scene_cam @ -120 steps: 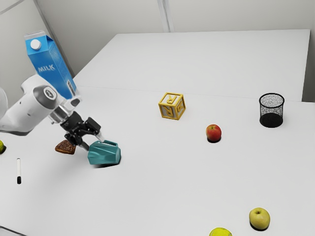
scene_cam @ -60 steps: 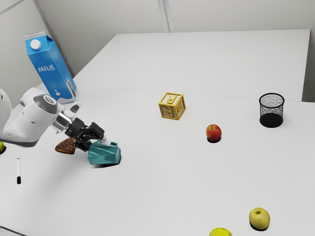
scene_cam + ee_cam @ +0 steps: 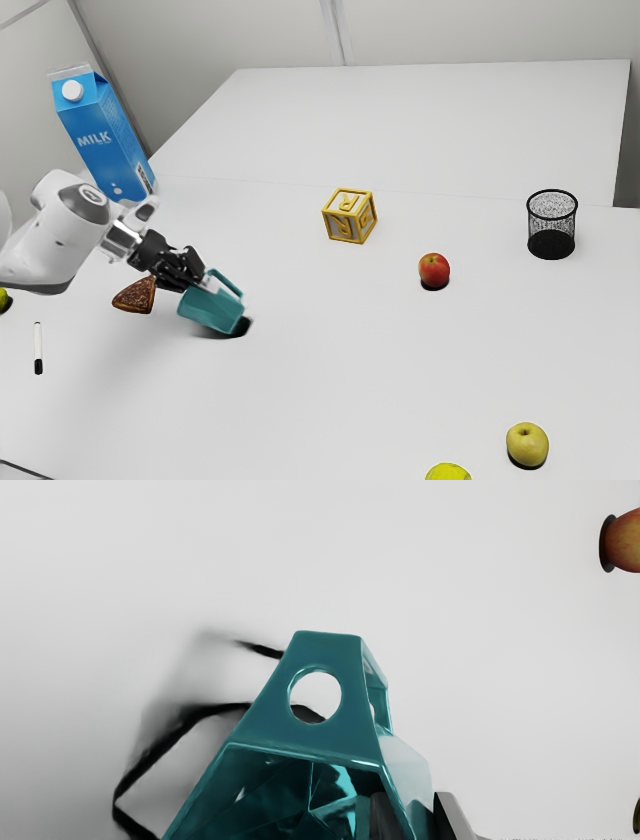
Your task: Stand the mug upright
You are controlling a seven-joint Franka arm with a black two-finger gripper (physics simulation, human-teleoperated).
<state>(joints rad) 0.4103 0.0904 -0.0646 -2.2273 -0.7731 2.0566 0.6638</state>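
The black two-finger jaws [image 3: 203, 281] clamp one wall of the glossy teal faceted mug [image 3: 210, 309] between inner and outer faces, mug tilted, handle [image 3: 229, 284] uppermost.

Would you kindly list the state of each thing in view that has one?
Mug: tilted, not upright.
Gripper: shut on the mug's wall, one finger inside.
Milk carton: upright, white cap on.
Mesh cup: upright, open-topped.
Marker: apparently lying down.
Red apple: looks whole.
Yellow apple: looks whole.
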